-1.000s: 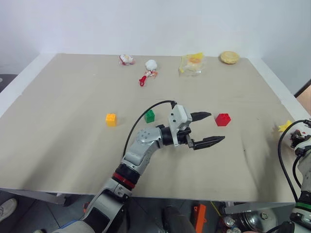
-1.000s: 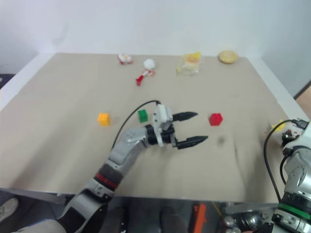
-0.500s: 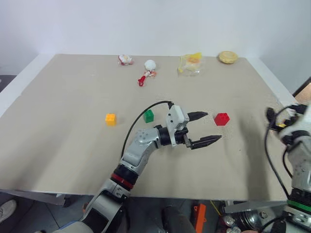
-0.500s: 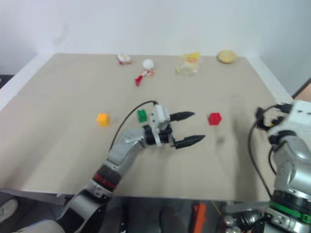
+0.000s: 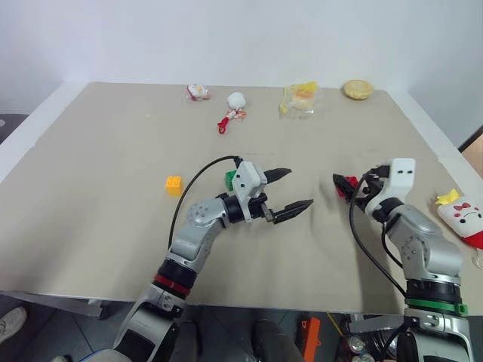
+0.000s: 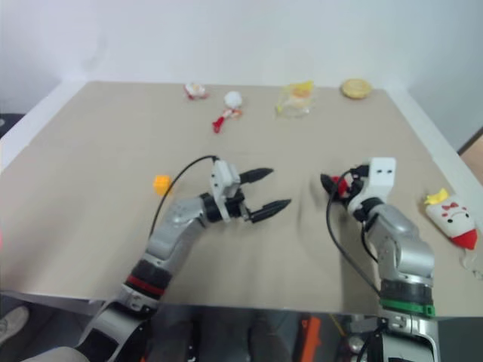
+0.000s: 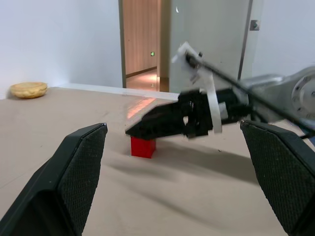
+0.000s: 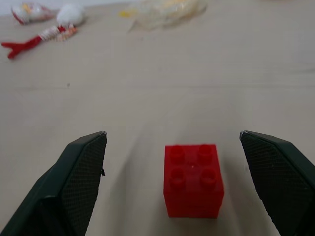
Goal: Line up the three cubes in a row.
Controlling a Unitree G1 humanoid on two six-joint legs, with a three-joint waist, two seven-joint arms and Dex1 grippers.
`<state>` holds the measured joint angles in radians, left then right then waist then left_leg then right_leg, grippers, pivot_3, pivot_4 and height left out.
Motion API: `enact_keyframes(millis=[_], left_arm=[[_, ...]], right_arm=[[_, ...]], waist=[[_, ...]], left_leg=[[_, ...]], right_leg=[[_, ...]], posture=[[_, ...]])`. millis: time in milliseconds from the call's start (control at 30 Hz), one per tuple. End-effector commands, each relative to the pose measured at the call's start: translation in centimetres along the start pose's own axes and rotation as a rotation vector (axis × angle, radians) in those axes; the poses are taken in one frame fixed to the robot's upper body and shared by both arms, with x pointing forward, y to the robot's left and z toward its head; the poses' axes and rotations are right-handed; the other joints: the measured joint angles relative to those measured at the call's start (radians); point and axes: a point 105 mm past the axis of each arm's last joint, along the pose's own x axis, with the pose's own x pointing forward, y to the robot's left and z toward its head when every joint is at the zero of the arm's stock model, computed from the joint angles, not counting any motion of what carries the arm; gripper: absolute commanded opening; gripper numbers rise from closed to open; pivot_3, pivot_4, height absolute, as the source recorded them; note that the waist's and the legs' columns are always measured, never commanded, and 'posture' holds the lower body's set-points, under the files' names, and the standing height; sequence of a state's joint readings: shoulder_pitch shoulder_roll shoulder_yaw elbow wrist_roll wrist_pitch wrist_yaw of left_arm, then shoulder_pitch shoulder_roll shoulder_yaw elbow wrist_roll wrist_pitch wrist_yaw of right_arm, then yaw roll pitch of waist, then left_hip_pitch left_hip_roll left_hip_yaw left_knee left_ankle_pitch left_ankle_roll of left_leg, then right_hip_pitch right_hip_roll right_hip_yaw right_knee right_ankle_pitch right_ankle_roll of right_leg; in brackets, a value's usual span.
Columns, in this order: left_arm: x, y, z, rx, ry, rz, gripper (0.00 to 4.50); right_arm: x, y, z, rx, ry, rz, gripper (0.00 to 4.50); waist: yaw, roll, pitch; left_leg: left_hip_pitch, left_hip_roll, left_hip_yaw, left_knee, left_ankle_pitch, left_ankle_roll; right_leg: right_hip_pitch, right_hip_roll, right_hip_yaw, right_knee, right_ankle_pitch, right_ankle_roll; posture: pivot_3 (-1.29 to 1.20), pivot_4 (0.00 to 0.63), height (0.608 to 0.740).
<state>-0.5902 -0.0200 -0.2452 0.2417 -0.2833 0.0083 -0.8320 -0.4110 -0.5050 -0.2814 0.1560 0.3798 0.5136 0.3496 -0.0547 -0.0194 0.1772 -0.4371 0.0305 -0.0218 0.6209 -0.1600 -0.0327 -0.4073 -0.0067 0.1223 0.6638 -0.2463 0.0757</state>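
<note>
The right pincer (image 8: 173,189) had swung in from the bench's right edge — spread wide, straddling the red cube (image 8: 193,180). The left pincer (image 5: 293,193) hung spread, empty — pickup looked imminent.

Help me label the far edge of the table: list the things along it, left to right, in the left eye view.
Red-and-white toy → white-headed toy with red tail → clear bag with yellow contents → round bun.
</note>
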Motion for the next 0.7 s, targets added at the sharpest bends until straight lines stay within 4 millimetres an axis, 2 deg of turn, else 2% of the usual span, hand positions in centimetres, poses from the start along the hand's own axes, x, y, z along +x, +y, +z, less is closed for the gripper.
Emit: enact_keyframes(millis=[33, 167, 267, 400, 467, 500, 567, 700], left_arm=[[0.4, -0.4, 1.4, 0.036, -0.039, -0.007, 4.50], [0.4, -0.3, 1.5, 0.040, -0.042, 0.002, 4.50], [0.3, -0.2, 1.6, 0.041, -0.043, 0.007, 4.50], [0.4, -0.2, 1.6, 0.041, -0.044, 0.008, 4.50], [0.3, -0.2, 1.6, 0.041, -0.042, 0.010, 4.50], [0.2, -0.1, 1.6, 0.042, -0.042, 0.012, 4.50], [-0.2, 0.0, 1.6, 0.048, -0.037, 0.016, 4.50], [-2.9, 0.1, 1.3, 0.039, 0.000, -0.026, 4.50]], right_arm=[[0.8, -0.5, 0.5, -0.019, -0.028, -0.022, 4.47], [1.2, -1.1, -0.1, -0.027, -0.020, -0.045, 4.47], [1.3, -1.0, 0.0, -0.028, -0.026, -0.044, 3.64], [1.4, -0.7, 0.2, -0.016, -0.045, -0.036, 2.28], [1.3, -0.6, 0.9, -0.003, -0.076, -0.023, 1.51], [1.1, -0.4, 1.4, -0.004, -0.096, -0.006, 1.28], [0.7, 1.0, 2.5, -0.027, -0.122, 0.096, 1.27], [-2.0, 7.3, 3.3, -0.160, -0.120, 0.501, 1.27]], waist=[[0.002, 0.000, 0.000], [0.004, 0.000, 0.000], [0.005, 0.000, 0.000], [0.005, 0.000, 0.000], [0.005, 0.000, 0.000], [0.005, 0.000, 0.000], [0.004, 0.000, 0.000], [0.002, 0.001, 0.000]], left_leg=[[0.000, 0.000, 0.000, 0.000, 0.000, 0.000], [0.000, 0.000, 0.000, 0.000, 0.000, 0.000], [0.000, 0.000, 0.000, 0.000, 0.000, 0.000], [0.000, 0.000, 0.000, 0.000, 0.000, 0.000], [0.000, 0.000, 0.000, 0.000, 0.000, 0.000], [0.000, 0.000, 0.000, 0.000, 0.000, 0.000], [0.000, 0.000, 0.000, 0.000, 0.000, 0.000], [0.000, 0.000, 0.000, -0.002, 0.000, 0.000]], right_leg=[[0.000, 0.000, 0.000, 0.000, 0.000, 0.000], [0.000, 0.000, 0.000, 0.000, 0.000, 0.000], [0.000, 0.000, 0.000, 0.000, 0.000, 0.000], [0.000, 0.000, 0.000, 0.000, 0.000, 0.000], [0.000, 0.000, 0.000, 0.000, 0.000, 0.000], [0.000, 0.000, 0.000, 0.000, 0.000, 0.000], [0.000, 0.000, 0.000, 0.000, 0.000, 0.000], [-0.001, 0.001, 0.000, 0.000, 0.000, 0.000]], posture=[[0.00, 0.150, 0.740], [0.00, 0.150, 0.740], [0.00, 0.150, 0.740], [0.00, 0.150, 0.740], [0.00, 0.150, 0.740], [0.00, 0.150, 0.740], [0.00, 0.150, 0.740], [0.00, 0.150, 0.740]])
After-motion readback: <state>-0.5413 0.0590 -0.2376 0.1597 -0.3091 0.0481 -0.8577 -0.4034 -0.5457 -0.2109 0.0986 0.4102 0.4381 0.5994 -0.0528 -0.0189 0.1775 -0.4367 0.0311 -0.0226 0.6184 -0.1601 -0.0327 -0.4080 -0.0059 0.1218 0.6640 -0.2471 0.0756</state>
